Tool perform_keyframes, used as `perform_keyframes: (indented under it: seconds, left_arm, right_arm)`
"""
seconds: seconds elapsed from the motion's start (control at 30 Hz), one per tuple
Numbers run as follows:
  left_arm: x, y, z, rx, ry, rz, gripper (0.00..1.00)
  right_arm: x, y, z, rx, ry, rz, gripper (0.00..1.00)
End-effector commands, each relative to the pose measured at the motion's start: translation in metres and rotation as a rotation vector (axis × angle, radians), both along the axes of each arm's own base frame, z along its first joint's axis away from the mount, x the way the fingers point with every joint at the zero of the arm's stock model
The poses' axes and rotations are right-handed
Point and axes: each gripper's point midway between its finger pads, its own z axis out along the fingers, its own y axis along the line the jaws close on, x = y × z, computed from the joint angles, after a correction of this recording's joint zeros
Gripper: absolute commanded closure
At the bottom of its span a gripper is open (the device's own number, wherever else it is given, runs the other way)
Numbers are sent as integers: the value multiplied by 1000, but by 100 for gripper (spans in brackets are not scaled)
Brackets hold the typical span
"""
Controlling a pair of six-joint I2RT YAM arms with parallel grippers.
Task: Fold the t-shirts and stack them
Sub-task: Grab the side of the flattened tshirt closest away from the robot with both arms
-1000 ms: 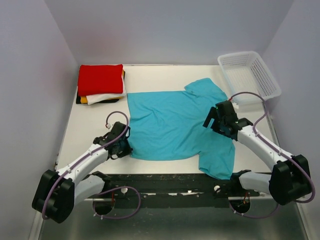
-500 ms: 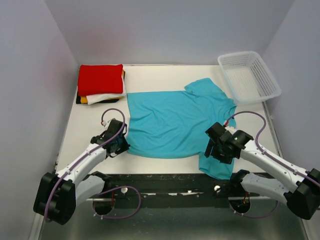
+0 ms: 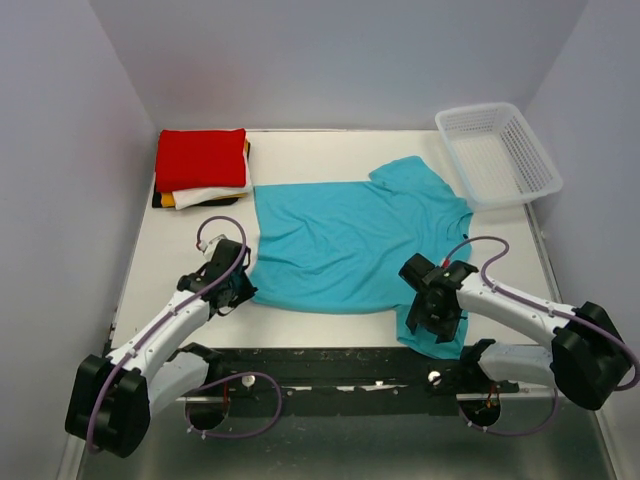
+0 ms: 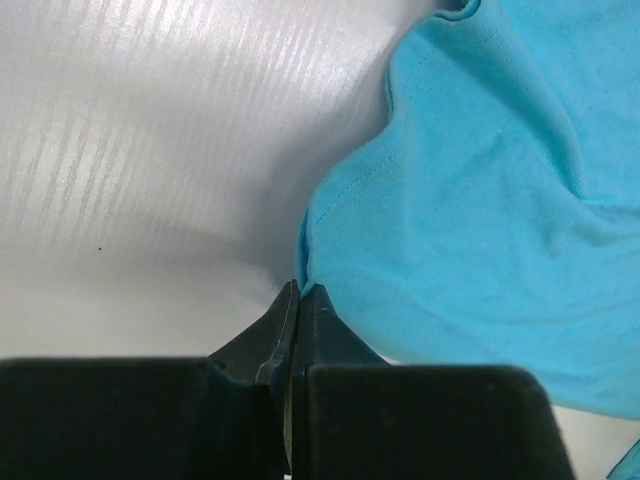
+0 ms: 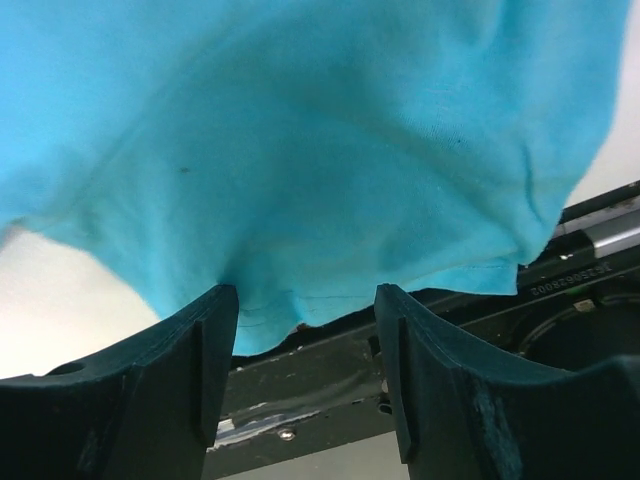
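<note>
The turquoise t-shirt (image 3: 345, 240) lies spread flat on the white table. My left gripper (image 3: 233, 290) is shut on the shirt's near left hem corner, and the left wrist view shows the cloth edge (image 4: 305, 265) pinched between the closed tips (image 4: 298, 292). My right gripper (image 3: 428, 318) is open over the near right sleeve at the table's front edge. In the right wrist view the sleeve hem (image 5: 290, 310) hangs between the spread fingers (image 5: 305, 300). A stack of folded shirts sits at the far left: red (image 3: 200, 157) on top, then white (image 3: 218, 194), yellow-orange (image 3: 170, 200) and black (image 3: 159, 199).
A white mesh basket (image 3: 475, 109) stands at the far right corner. A black rail (image 3: 330, 365) runs along the table's front edge and also shows under the sleeve in the right wrist view (image 5: 330, 390). Side walls stand close on both sides.
My right arm has swung from between the two sleeves down to the near sleeve at the front edge. My left gripper has drawn the hem corner slightly left and away.
</note>
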Motion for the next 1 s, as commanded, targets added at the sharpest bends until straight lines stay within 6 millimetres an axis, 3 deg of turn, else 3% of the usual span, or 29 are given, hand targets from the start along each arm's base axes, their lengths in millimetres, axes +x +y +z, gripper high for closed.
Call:
perform_keyframes:
  seconds: [0.0, 0.17, 0.27, 0.47, 0.67, 0.97]
  left_arm:
    - [1, 10, 0, 36, -2, 30, 100]
    - [1, 11, 2, 31, -17, 35, 100]
    - [2, 13, 2, 32, -22, 42, 100]
    - [2, 15, 2, 29, -25, 54, 100]
    - [3, 8, 9, -18, -44, 41, 100]
    - [12, -5, 27, -80, -88, 8, 100]
  right_arm:
    - [-21, 13, -25, 84, 95, -35, 37]
    - [-22, 9, -45, 75, 75, -62, 46]
    - [-10, 11, -52, 85, 12, -68, 59]
    - [22, 21, -36, 113, -127, 19, 97]
    - [29, 5, -5, -5, -120, 53, 99]
    - [76, -10, 50, -181, -282, 81, 99]
